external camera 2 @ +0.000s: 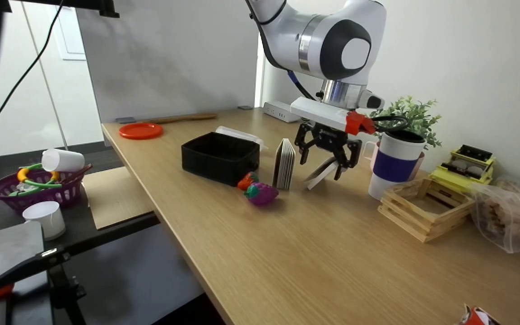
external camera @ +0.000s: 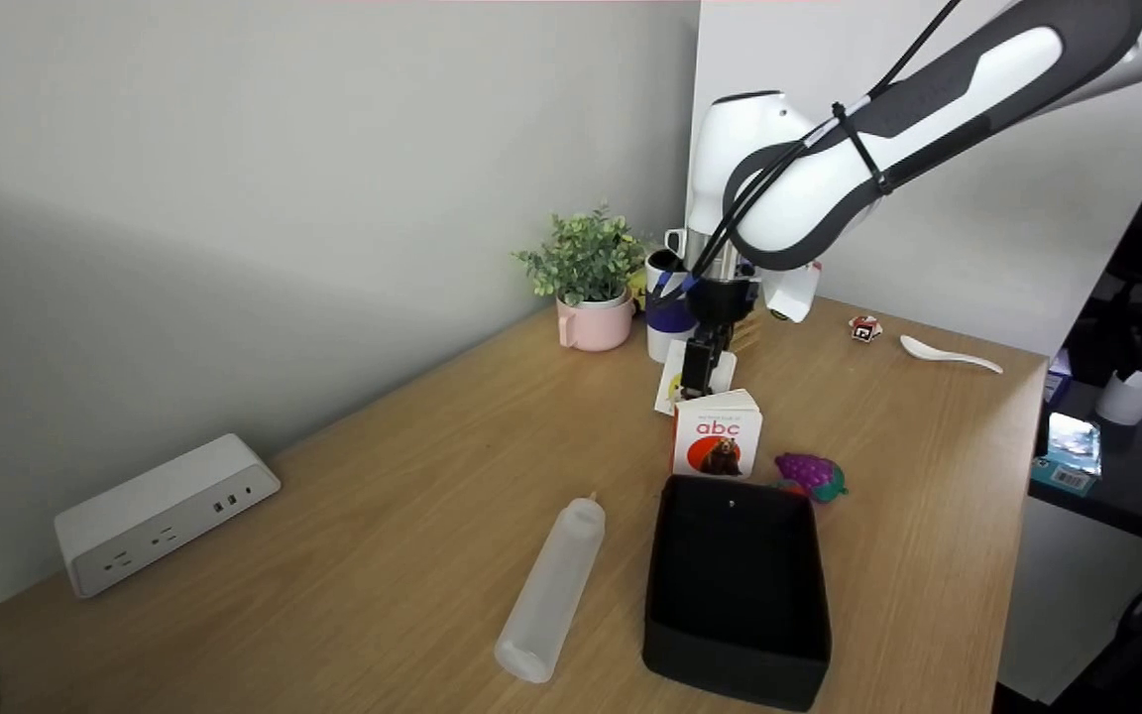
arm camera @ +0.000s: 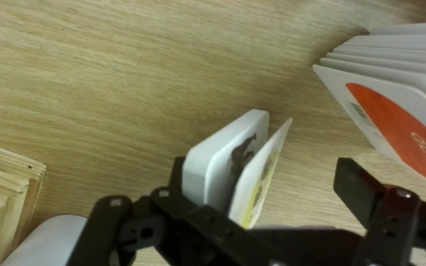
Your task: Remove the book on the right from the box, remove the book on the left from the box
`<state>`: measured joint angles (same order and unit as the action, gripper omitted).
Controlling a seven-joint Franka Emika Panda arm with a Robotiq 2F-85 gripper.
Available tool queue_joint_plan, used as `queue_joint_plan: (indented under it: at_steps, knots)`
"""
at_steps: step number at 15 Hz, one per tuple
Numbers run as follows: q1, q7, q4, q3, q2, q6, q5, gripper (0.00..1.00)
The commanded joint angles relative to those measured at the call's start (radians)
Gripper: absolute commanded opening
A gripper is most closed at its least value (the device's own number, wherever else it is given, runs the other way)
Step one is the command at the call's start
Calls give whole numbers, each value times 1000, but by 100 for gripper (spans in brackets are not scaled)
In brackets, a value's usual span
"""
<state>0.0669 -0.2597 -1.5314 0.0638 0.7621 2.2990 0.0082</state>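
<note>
Above the light-brown wooden tabletop (external camera 2: 332,253), the black two-fingered pincer (external camera 2: 321,169) is spread wide and has hold of nothing. Between its fingers, nearer to one, a small white board book (arm camera: 224,166) leans, partly opened; whether that finger touches it, I cannot tell. A thick white book with red "abc" letters (external camera: 718,436) stands upright near the black rectangular box (external camera: 735,585); both books are outside.
</note>
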Motion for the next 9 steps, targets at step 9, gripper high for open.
queue_joint_plan:
  at_steps: [9]
  knots:
    - [-3, -8, -17, 4, -24, 25, -6, 100]
